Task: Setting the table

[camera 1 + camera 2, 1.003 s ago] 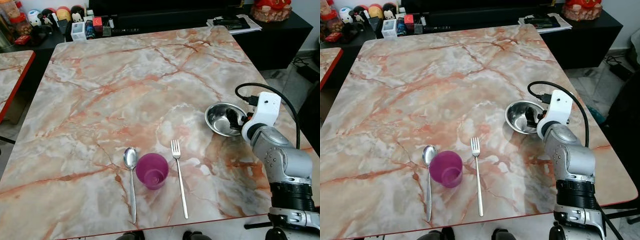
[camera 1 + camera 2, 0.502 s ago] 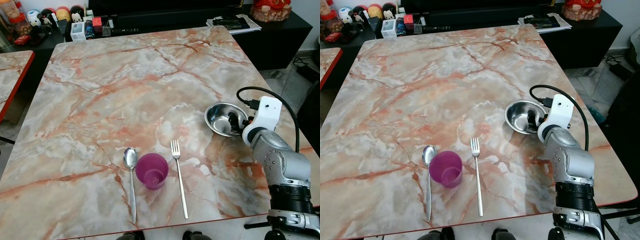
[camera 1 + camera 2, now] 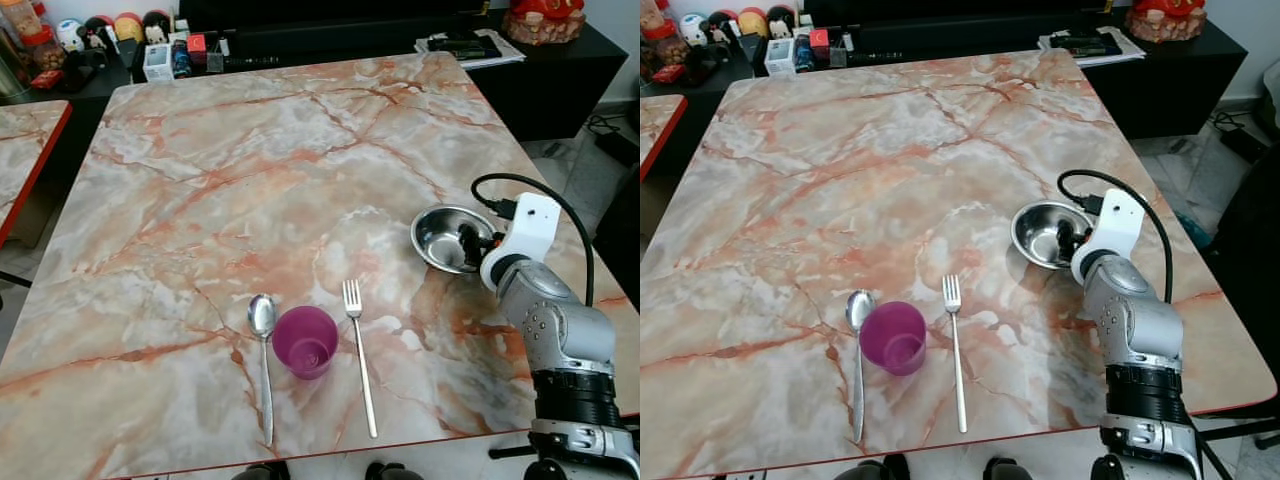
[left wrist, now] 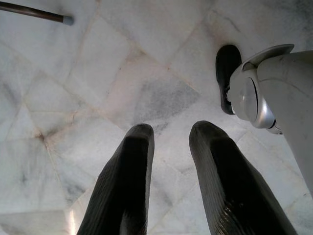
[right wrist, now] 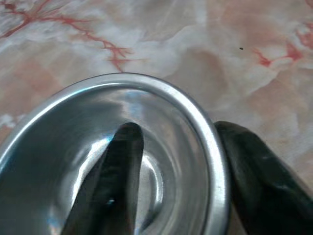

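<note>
On my counter (image 3: 250, 170) I counted one steel bowl (image 3: 440, 236) at three o'clock, and toward six o'clock one purple cup (image 3: 304, 341), one spoon (image 3: 263, 350) and one fork (image 3: 357, 350). That made four items, one of each kind.

Head pair high over the table (image 3: 250, 180); right wrist close on the bowl (image 5: 161, 161); left wrist floorward.
</note>
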{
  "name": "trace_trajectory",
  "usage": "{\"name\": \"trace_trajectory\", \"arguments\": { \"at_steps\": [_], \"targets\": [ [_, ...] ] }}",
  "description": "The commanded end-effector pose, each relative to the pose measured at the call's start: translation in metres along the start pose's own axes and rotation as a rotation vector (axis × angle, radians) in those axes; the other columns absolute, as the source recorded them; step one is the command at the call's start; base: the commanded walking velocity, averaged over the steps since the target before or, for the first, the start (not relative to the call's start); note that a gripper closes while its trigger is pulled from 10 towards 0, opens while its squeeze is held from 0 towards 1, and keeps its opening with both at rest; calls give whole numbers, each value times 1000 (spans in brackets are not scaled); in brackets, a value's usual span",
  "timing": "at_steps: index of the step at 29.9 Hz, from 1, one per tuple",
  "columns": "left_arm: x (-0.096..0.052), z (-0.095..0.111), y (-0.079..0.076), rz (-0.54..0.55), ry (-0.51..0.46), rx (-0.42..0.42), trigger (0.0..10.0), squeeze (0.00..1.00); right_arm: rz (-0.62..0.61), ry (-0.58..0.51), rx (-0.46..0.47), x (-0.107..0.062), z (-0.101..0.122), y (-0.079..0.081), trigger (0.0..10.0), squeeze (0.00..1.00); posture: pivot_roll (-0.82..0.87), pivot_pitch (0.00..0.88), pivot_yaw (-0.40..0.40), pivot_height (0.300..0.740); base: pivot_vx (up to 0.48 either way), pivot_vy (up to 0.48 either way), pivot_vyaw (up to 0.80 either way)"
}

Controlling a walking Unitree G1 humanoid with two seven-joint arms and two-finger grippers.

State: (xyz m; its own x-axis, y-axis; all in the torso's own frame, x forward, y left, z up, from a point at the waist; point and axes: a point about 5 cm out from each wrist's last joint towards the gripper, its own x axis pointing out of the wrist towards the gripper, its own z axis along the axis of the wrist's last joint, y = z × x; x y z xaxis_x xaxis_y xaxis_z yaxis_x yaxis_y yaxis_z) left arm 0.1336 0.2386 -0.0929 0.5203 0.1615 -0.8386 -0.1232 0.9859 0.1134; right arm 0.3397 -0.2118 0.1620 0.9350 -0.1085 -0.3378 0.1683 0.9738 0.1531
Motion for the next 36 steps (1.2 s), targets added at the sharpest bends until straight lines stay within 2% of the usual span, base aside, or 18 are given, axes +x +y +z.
{"name": "trace_trajectory", "arguments": {
  "at_steps": [1, 27, 36],
  "targets": [
    [-2, -11, 4, 5, 39, 10, 10000, 0, -2, 8, 8, 1, -3, 1, 0, 0, -69, 199, 41, 740, 0, 0, 0],
    [-3, -11, 4, -10, 46, 30, 10000, 0, -29, -10, 34, 2, -1, -1, 0, 0, -64, 171, 46, 740, 0, 0, 0],
    [-3, -12, 5, -3, 44, 57, 10000, 0, -36, -117, 164, 3, 15, 2, 0, 0, -59, 155, 43, 740, 0, 0, 0]
  ]
}}
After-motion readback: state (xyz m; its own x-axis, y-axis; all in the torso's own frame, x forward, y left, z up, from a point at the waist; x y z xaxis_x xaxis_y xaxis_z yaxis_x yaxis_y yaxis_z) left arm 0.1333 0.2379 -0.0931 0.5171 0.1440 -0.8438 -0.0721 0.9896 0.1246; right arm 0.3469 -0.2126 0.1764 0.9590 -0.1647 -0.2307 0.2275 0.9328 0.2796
